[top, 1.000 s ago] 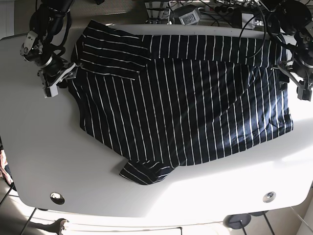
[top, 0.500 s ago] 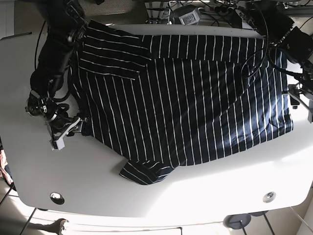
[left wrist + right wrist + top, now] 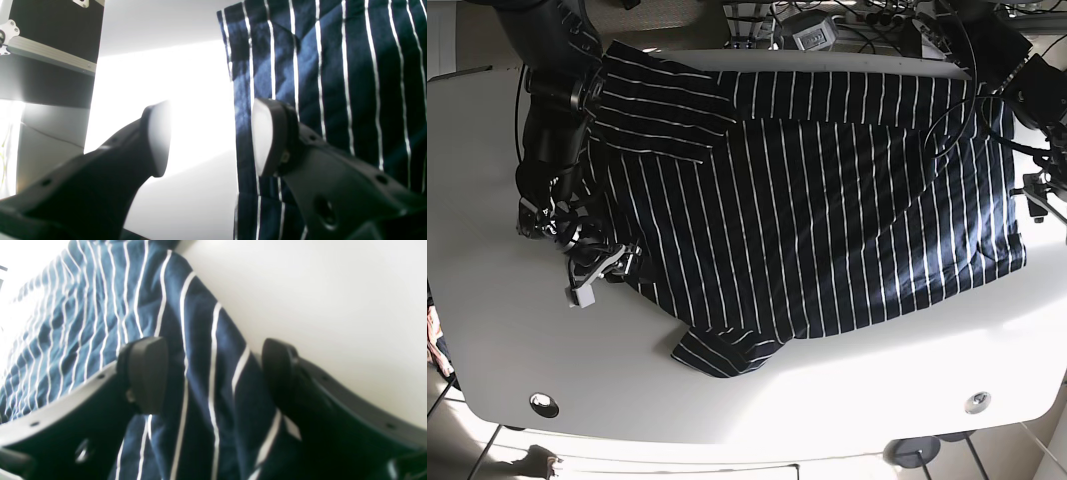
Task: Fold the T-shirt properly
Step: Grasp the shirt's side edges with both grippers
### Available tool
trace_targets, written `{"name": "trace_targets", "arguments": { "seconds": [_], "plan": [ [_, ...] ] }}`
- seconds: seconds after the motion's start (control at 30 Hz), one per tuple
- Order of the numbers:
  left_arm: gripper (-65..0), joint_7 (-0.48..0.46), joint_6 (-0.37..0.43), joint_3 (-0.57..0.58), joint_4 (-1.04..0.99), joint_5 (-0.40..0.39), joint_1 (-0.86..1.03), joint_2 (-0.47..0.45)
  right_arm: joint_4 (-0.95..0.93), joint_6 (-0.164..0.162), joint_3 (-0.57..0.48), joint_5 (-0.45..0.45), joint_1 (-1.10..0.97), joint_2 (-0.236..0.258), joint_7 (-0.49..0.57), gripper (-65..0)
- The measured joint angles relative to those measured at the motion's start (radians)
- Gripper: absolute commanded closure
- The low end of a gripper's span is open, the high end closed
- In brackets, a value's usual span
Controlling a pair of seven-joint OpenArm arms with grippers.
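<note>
The right gripper is seen at the T-shirt's left edge in the base view, its jaws spread wide with a striped fold of the hem lying between the fingers, not pinched. The T-shirt is spread flat over the white table, one sleeve folded over its upper left part. The left gripper is held at the T-shirt's right edge, jaws wide apart, one finger above the fabric.

Left gripper: black moulded fingers, pale oval pads, small round holes | Right gripper: matching black fingers, dark pads | Arms: black, cabled.
</note>
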Motion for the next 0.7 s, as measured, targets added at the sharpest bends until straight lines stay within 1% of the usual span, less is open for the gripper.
{"name": "trace_targets", "arguments": {
  "seconds": [0.07,0.13,0.17,0.2,0.23,0.27,0.37,0.4,0.47,0.5,0.53,0.57,0.6,0.63,0.7],
  "plan": [
    [-36.8,-0.006,0.071,-0.001,-0.066,0.000,-0.011,-0.008,0.000,-0.006,0.000,-0.008,0.000,0.003,-0.008,-22.8],
    [-43.9,-0.014,0.129,-0.001,-0.121,0.002,-0.032,-0.003,-0.001,-0.011,0.001,-0.023,-0.003,0.002,-0.015,-5.1],
    [-47.6,-0.045,0.157,0.000,-0.147,0.002,-0.042,-0.005,-0.002,-0.010,0.001,-0.024,-0.005,0.000,-0.016,-1.3],
    [-51.0,-0.084,0.178,0.008,-0.179,0.000,-0.051,-0.008,-0.003,-0.010,0.001,-0.023,-0.007,0.000,-0.015,-2.9],
    [-52.1,-0.105,0.179,0.010,-0.213,-0.001,-0.059,-0.010,-0.003,-0.008,0.001,-0.024,-0.007,0.001,-0.017,-3.3],
    [-52.1,-0.126,0.180,0.016,-0.267,-0.008,-0.067,-0.016,-0.003,-0.008,0.001,-0.024,-0.007,0.001,-0.016,-2.4],
    [-51.7,-0.134,0.187,0.066,-0.456,0.008,-0.120,-0.047,-0.002,-0.008,0.001,-0.026,-0.007,0.001,-0.016,-2.2],
    [-51.7,-0.169,0.186,0.076,-0.508,0.003,-0.138,-0.051,-0.002,-0.009,0.001,-0.026,-0.007,0.000,-0.016,-2.2],
    [-51.7,-0.293,0.179,0.086,-0.611,-0.007,-0.163,-0.058,-0.003,-0.008,0.001,-0.023,-0.008,0.000,-0.016,-2.2],
    [-51.7,-0.313,0.179,0.094,-0.653,-0.007,-0.166,-0.063,-0.003,-0.008,0.001,-0.023,-0.008,0.001,-0.016,-2.2],
    [-51.7,-0.314,0.184,0.102,-0.692,-0.003,-0.165,-0.068,-0.003,-0.008,0.002,-0.023,-0.008,0.001,-0.016,-2.2],
    [-51.7,-0.344,0.183,0.110,-0.720,0.007,-0.164,-0.068,-0.002,-0.009,0.004,-0.023,-0.009,0.001,-0.016,-2.2],
    [-51.7,-0.342,0.183,0.113,-0.751,-0.008,-0.179,-0.080,-0.002,-0.009,0.006,-0.021,-0.010,0.000,-0.016,-2.2],
    [-51.7,-0.333,0.183,0.113,-0.772,-0.005,-0.194,-0.088,-0.002,-0.008,0.006,-0.018,-0.011,0.000,-0.016,-2.2],
    [-51.7,-0.356,0.167,0.119,-0.791,-0.007,-0.201,-0.088,-0.002,-0.008,0.006,-0.019,-0.011,0.002,-0.016,-2.2]
  ]
}}
